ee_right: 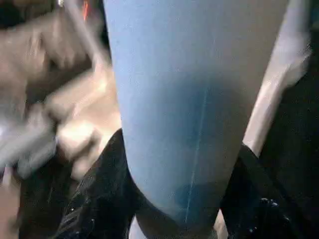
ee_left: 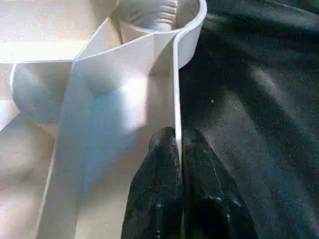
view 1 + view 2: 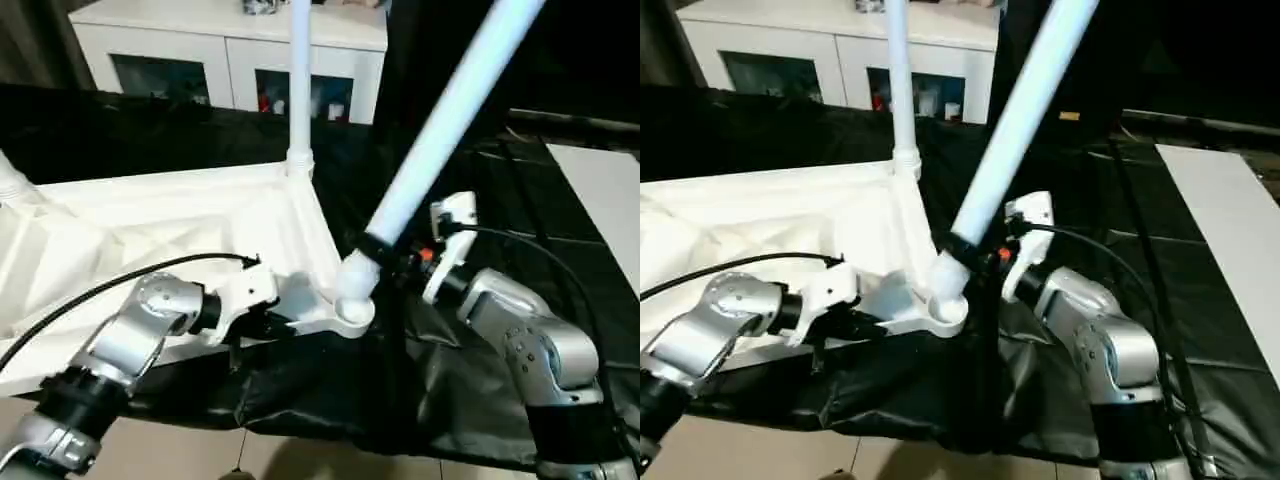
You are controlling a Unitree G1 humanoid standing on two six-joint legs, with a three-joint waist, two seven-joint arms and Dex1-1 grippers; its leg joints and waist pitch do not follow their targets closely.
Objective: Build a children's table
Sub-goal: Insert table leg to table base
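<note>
A white cabinet (image 3: 230,45) with dark glass doors stood at the upper left, behind black cloth (image 3: 450,400) draped over the bench. The white tabletop (image 3: 150,230) lay upside down at centre left, ribs showing. One leg (image 3: 299,80) rose upright from its far corner socket. The left hand (image 2: 178,164) was clenched on the tabletop's thin rim. The right hand (image 1: 182,199) grasped a second leg (image 3: 450,110), tilted toward the upper right, its lower end at the near corner socket (image 3: 352,310).
</note>
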